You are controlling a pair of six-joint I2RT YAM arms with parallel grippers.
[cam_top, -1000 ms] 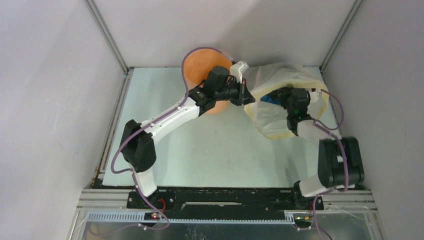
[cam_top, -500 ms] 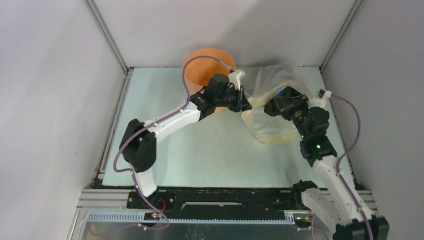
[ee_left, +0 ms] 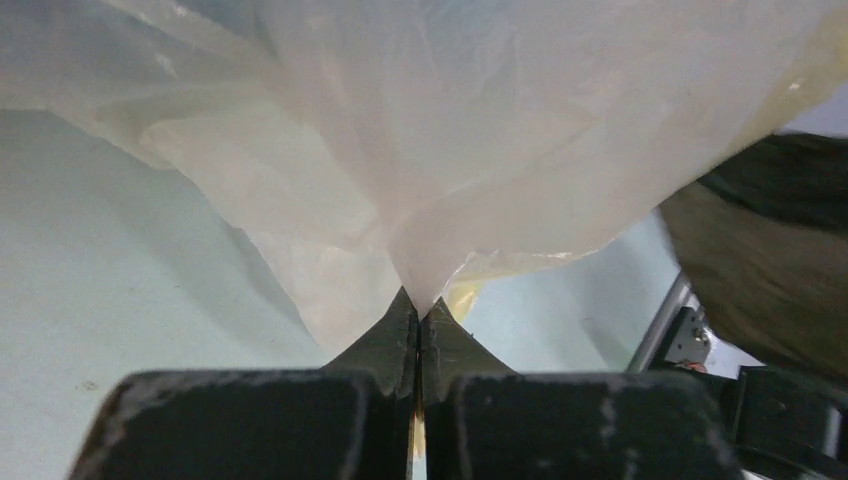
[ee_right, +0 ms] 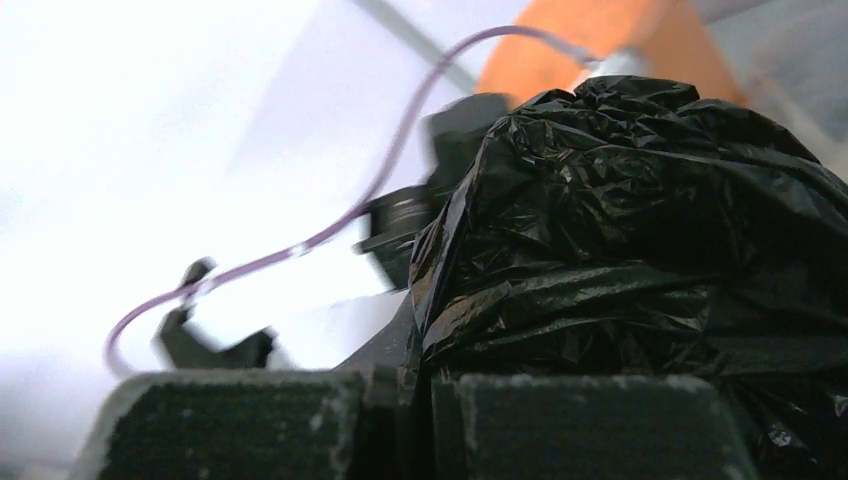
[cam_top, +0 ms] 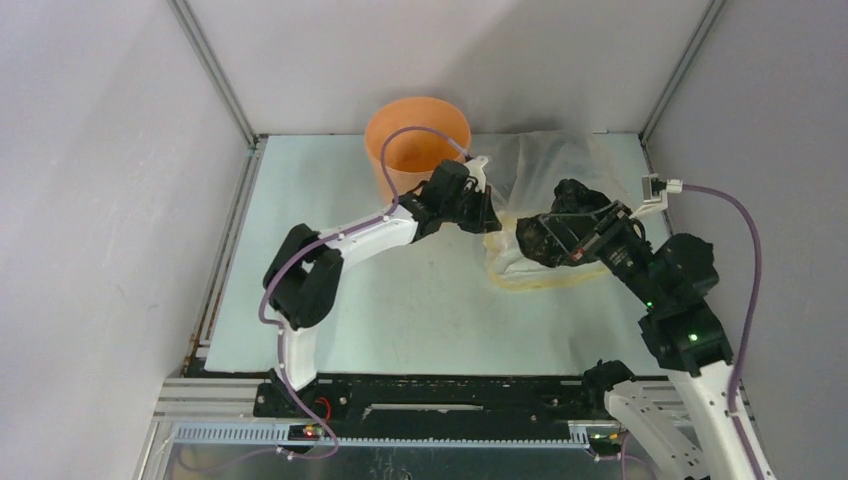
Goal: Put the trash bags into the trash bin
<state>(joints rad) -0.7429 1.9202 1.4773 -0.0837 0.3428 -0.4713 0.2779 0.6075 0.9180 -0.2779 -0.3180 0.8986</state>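
**Holding the black bag, not in the bin yet**

Right fingers [ee_right: 420, 368] are clamped on the crinkly black trash bag [cam_top: 553, 238]. It bulges out past the tips, glossy and bunched up, over the see-through yellowish bag [cam_top: 545, 165]. Left fingers [ee_left: 412, 330] are pinched tight on a fold of that yellowish bag, near its left edge. The orange bin [cam_top: 395, 115] stands upright at the back of the worktop [cam_top: 400, 300], just left of the yellowish bag, with the left arm reaching across its front. The black bag is off to the bin's right, apart from it.
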